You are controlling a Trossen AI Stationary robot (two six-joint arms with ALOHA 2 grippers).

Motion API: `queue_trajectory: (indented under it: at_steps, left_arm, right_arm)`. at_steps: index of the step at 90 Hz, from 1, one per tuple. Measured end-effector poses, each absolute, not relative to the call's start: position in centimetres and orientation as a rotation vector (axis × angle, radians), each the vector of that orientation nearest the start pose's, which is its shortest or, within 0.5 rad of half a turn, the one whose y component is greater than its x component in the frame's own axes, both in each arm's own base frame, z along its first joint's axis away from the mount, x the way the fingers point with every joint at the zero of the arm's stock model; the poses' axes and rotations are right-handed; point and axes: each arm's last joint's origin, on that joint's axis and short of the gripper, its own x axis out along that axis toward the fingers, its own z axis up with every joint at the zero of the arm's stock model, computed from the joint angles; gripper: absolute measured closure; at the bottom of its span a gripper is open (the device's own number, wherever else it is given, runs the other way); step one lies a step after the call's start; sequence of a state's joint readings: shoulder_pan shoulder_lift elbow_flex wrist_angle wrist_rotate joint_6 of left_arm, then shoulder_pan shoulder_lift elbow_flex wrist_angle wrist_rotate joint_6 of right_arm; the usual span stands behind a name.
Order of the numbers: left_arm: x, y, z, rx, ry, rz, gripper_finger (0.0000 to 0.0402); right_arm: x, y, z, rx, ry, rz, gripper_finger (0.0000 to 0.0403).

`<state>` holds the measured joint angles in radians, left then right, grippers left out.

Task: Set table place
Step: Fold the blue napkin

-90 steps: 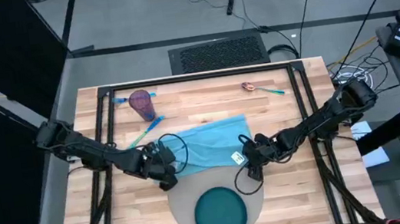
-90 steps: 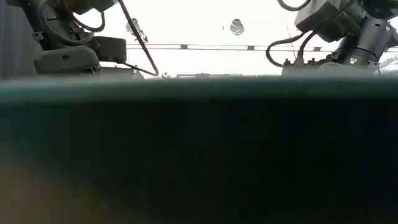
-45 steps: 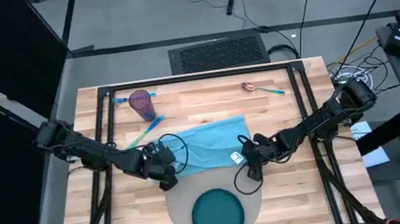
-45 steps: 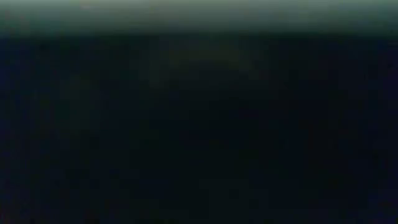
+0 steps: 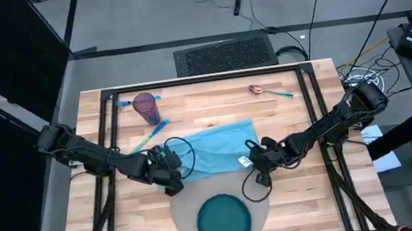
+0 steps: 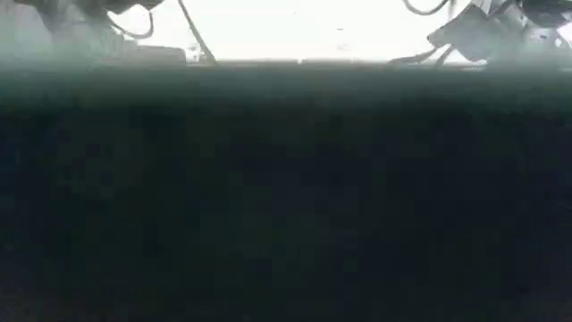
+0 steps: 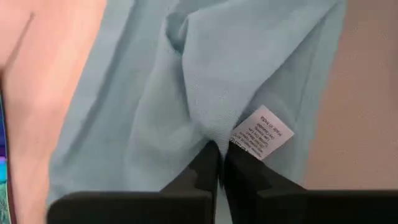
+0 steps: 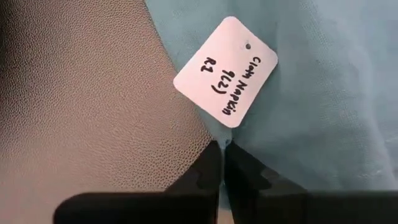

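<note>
The round grey placemat (image 5: 183, 214) lies at the table's near middle with the dark teal plate (image 5: 224, 219) on it. In the low view the plate (image 6: 286, 179) blocks nearly everything. The light blue napkin (image 5: 211, 151) lies spread just beyond, and its near edge meets the placemat's far rim. My left gripper (image 5: 174, 185) is shut on the napkin's near left part (image 7: 186, 93). My right gripper (image 5: 259, 175) is shut at the napkin's near right corner, beside a white paper tag (image 8: 225, 71). My left gripper pinches a raised fold of the napkin (image 7: 208, 134) between its two fingers, right beside the sewn-in label (image 7: 261, 132). The cloth puckers toward the fingertips; the rest lies on the table. My right gripper pinches the napkin's edge (image 8: 245, 140) just below the paper tag, where the placemat's rim (image 8: 186, 130) meets the cloth. The fingertips hide whether the placemat's rim is also between them.
A purple cup (image 5: 145, 105) lies at the far left, with blue-handled cutlery (image 5: 156, 130) next to it. A spoon (image 5: 266, 90) lies at the far right. The black frame bars (image 5: 201, 80) cross the table's far edge and sides.
The placemat with the plate has slid a little toward the table's left edge. In the low view the plate's rim has risen in the picture and hides more of it. Both grippers have stayed shut at the napkin's near edge.
</note>
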<state>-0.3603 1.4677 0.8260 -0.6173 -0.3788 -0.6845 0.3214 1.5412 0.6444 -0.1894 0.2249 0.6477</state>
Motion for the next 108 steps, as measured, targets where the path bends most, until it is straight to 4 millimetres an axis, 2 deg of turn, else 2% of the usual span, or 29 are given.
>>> queue_trajectory:
  at_steps: [24, 45, 55, 69, 108]
  left_arm:
    - [24.7, -8.2, 19.5, -0.11, 1.099, 0.386, 0.0401]
    - [24.4, -8.0, 21.8, -0.022, 1.17, 0.454, 0.0401]
    - [24.1, -7.7, 23.1, 0.036, 1.203, 0.5, 0.0401]
    - [24.0, -7.1, 24.2, 0.085, 1.211, 0.559, 0.0401]
    - [24.0, -3.9, 24.7, 0.224, 1.209, 0.759, 0.0401]
  right_arm:
    - [24.4, 7.3, 14.0, 0.272, 0.969, -0.272, 0.0403]
    - [23.7, 6.6, 17.9, 0.173, 0.876, -0.34, 0.0403]
    - [23.0, 5.6, 19.3, 0.153, 0.848, -0.39, 0.0403]
    - [22.6, 4.1, 20.2, 0.118, 0.821, -0.454, 0.0403]
    - [24.2, -1.7, 21.4, 0.01, 0.717, -0.534, 0.0403]
